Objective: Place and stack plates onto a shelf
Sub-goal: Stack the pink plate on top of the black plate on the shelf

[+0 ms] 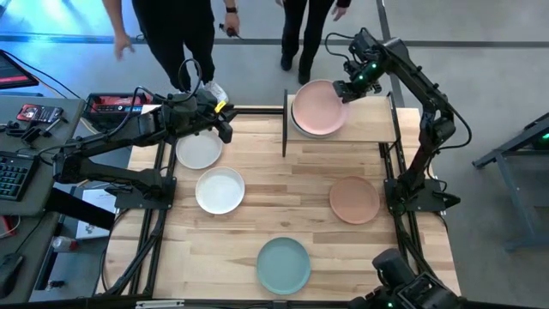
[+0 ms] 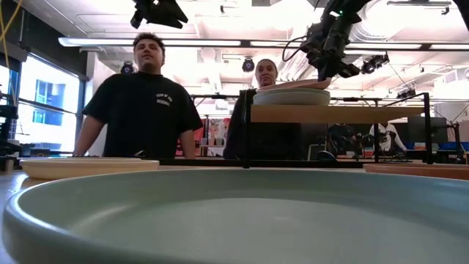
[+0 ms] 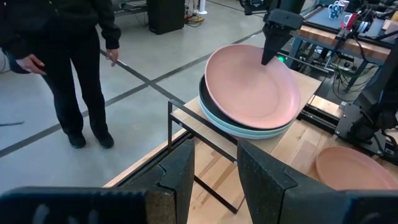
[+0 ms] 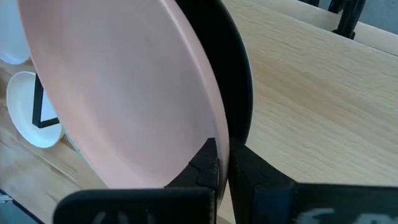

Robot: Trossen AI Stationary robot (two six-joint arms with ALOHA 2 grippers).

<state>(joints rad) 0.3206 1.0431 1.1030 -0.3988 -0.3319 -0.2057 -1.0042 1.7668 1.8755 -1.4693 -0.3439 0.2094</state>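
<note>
On the shelf (image 1: 369,130) at the table's far right stands a stack of plates: a black plate (image 4: 241,93) over a pale green one (image 3: 249,132). A pink plate (image 1: 317,106) lies tilted on top, with my right gripper (image 1: 347,88) shut on its rim. My left gripper (image 3: 214,174) hangs open and holds nothing, above a pale grey plate (image 1: 198,152) at the table's far left. A white plate (image 1: 220,190), a salmon plate (image 1: 354,199) and a grey-green plate (image 1: 284,264) lie flat on the tabletop. My right gripper pinches the pink plate's rim (image 4: 214,127) between its two fingers, one on the upper face and one underneath, on the side toward the table's right edge. The fingers slant down from above. That side is raised, and the opposite edge (image 3: 239,119) rests on the black plate.
Thin black posts (image 1: 285,124) frame the shelf's left end. Two people (image 2: 143,103) stand just beyond the table's far edge. A desk with a keyboard and tools (image 1: 26,129) is left of the table. Bare wood shows on the shelf to the right of the stack.
</note>
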